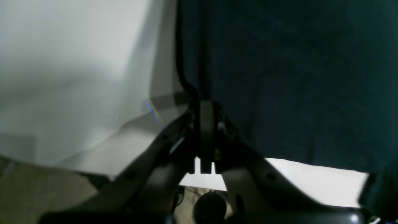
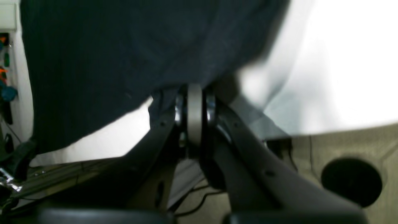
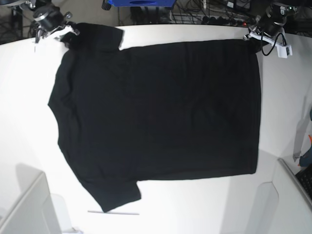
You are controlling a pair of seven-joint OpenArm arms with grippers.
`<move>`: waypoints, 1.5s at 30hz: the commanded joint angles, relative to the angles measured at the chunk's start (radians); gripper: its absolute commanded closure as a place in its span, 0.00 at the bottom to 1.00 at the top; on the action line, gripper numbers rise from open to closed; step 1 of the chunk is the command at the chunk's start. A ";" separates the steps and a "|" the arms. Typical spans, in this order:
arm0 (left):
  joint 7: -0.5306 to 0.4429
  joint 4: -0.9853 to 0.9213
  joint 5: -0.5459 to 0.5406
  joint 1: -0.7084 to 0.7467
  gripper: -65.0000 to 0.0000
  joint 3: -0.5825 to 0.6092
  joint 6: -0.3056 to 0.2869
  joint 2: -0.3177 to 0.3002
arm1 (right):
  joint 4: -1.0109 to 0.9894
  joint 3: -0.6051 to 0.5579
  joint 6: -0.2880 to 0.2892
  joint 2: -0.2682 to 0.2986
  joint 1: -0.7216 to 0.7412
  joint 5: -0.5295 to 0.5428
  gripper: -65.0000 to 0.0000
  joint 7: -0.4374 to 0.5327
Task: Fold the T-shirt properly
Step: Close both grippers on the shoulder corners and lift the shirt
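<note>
The black T-shirt (image 3: 156, 112) is spread with its far edge lifted and the rest lying plain side up, on the white table (image 3: 195, 209), with its sleeves toward the base view's left. My left gripper (image 3: 253, 36) is at the far right hem corner. In the left wrist view its jaws (image 1: 205, 105) are shut on the dark cloth's (image 1: 295, 77) edge. My right gripper (image 3: 68, 33) is at the far left sleeve. In the right wrist view its jaws (image 2: 194, 91) are pressed together where the cloth (image 2: 124, 56) bunches against them.
White panels rise at the near left (image 3: 24, 209) and near right (image 3: 287, 195) table corners. A thin pale strip (image 3: 113, 212) lies by the near sleeve. Cables and a blue crate (image 3: 141, 2) sit behind the far table edge.
</note>
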 commanded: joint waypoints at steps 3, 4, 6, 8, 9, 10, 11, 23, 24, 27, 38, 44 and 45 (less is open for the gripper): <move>-0.024 0.049 -0.009 0.012 1.00 -0.078 -0.005 -0.010 | 0.015 0.006 0.002 0.007 0.033 0.011 1.00 0.007; -0.024 0.052 -0.011 0.010 1.00 -0.098 -0.005 -0.010 | 0.015 0.006 0.002 0.010 0.046 0.011 1.00 -0.007; -0.019 0.052 -0.046 -0.010 1.00 -0.121 -0.004 -0.015 | 0.015 0.008 0.001 0.010 0.097 0.011 1.00 -0.062; 0.065 0.049 -0.066 -0.053 1.00 -0.129 -0.002 -0.032 | 0.011 0.008 -0.001 0.010 0.161 0.006 1.00 -0.139; 0.116 0.049 -0.063 -0.082 1.00 -0.129 -0.001 -0.035 | 0.009 0.008 -0.001 0.008 0.194 0.006 1.00 -0.181; 0.171 0.048 -0.061 -0.116 1.00 -0.131 -0.001 -0.032 | 0.008 0.012 -0.002 0.005 0.230 0.005 1.00 -0.219; 0.211 0.045 -0.057 -0.145 1.00 -0.134 -0.001 -0.030 | 0.008 0.023 -0.007 0.001 0.264 0.005 1.00 -0.253; 0.526 0.040 0.089 -0.475 1.00 -0.253 -0.001 0.071 | -0.169 0.086 -0.188 -0.035 0.662 0.002 1.00 -0.458; 0.542 0.040 0.126 -0.507 1.00 -0.253 -0.001 0.085 | -0.204 0.080 -0.191 -0.025 0.691 0.002 1.00 -0.457; 0.565 0.026 0.213 -0.584 1.00 -0.250 -0.001 0.114 | -0.296 0.075 -0.199 -0.008 0.767 0.002 1.00 -0.455; 0.598 -0.185 0.258 -0.760 1.00 -0.250 -0.001 0.111 | -0.488 0.005 -0.202 0.013 0.975 -0.150 1.00 -0.378; 0.596 -0.241 0.258 -0.809 1.00 -0.250 -0.001 0.111 | -0.620 -0.001 -0.196 0.033 1.045 -0.181 1.00 -0.325; 0.596 -0.251 0.258 -0.817 1.00 -0.250 -0.001 0.111 | -0.628 -0.001 -0.196 0.033 1.053 -0.181 1.00 -0.323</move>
